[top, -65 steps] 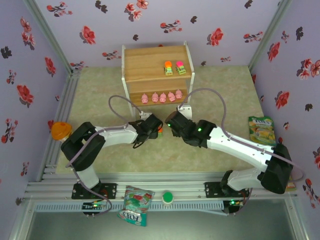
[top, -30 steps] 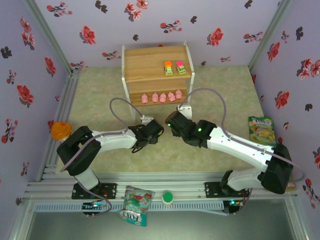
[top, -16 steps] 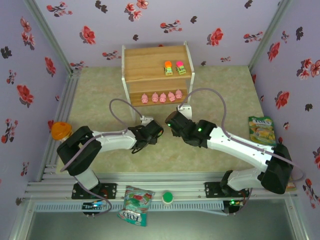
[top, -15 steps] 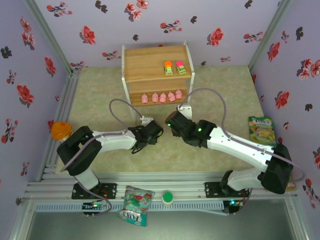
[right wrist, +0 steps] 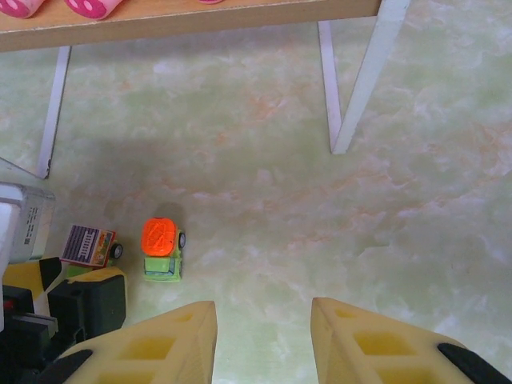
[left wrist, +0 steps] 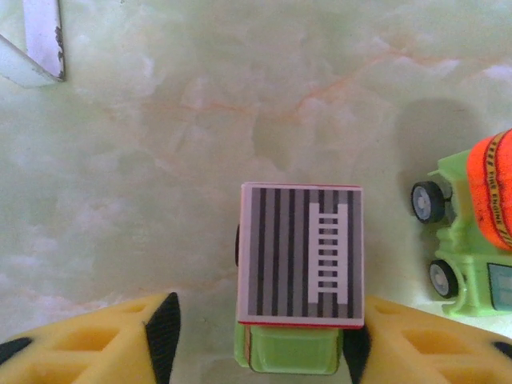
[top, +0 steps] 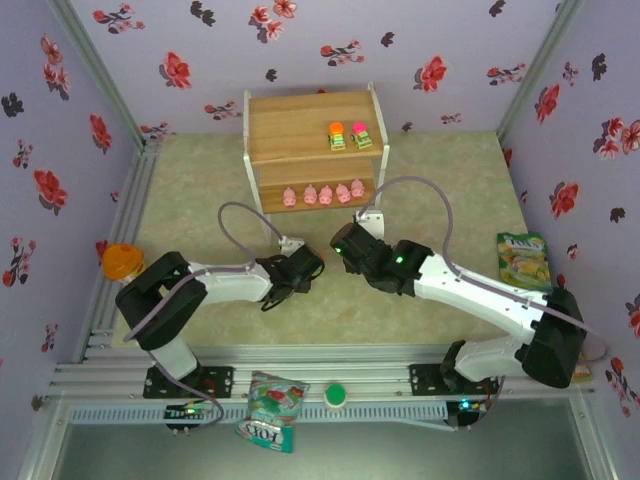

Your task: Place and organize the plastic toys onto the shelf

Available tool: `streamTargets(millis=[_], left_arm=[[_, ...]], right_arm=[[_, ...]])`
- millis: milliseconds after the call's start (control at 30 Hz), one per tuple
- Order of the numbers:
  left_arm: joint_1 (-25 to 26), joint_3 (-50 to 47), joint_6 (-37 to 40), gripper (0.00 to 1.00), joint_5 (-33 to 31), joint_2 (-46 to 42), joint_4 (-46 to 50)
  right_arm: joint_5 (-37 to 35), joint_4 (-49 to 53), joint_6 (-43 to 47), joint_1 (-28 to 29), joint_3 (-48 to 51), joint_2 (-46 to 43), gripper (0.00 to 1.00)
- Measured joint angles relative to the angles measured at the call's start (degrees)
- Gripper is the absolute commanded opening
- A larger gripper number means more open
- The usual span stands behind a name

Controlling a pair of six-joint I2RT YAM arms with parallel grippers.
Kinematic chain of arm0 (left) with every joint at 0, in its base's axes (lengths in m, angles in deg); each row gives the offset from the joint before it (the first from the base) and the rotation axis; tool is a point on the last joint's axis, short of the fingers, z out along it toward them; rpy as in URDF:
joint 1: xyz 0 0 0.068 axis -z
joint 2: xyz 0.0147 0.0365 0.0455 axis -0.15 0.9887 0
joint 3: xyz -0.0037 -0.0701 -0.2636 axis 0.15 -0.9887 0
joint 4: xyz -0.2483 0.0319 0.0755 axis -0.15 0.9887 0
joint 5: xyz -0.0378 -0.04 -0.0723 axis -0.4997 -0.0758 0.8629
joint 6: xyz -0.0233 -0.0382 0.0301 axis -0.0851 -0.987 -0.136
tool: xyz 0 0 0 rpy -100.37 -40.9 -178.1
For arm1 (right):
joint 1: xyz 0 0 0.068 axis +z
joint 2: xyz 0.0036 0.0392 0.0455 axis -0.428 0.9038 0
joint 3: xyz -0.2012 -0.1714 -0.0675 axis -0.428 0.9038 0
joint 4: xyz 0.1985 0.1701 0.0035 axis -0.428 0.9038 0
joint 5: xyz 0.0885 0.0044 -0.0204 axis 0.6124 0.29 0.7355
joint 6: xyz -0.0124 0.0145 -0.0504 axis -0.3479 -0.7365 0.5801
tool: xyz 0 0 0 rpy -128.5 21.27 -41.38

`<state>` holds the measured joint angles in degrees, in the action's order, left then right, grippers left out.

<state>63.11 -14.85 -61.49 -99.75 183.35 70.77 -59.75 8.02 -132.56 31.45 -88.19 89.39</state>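
The shelf already carried five pigs and two cars. The left end effector had narrowed around the ladder-topped car on the desk, its pads flanking the car without clamping yet, so a pickup looked imminent. The right end effector hung open and empty. The car's long axis ran between the pads, green end toward the wrist.

Two cars atop shelf, pigs on lower tier, other cars before it
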Motion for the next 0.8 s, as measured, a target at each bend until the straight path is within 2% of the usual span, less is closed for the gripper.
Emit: streamTargets(millis=[300,500,800], left_arm=[[-0.5,-0.09,1.03,0.51,0.52,0.0,-1.86],[-0.76,-0.09,1.7,0.44,0.96,0.0,-2.05],[-0.76,-0.09,1.95,0.46,1.4,0.0,-2.12]], right_arm=[[0.0,0.0,-0.04,0.0,0.15,0.0,0.37],[0.0,0.0,-0.04,0.0,0.28,0.0,0.37],[0.0,0.02,-0.04,-0.02,0.35,-0.02,0.37]])
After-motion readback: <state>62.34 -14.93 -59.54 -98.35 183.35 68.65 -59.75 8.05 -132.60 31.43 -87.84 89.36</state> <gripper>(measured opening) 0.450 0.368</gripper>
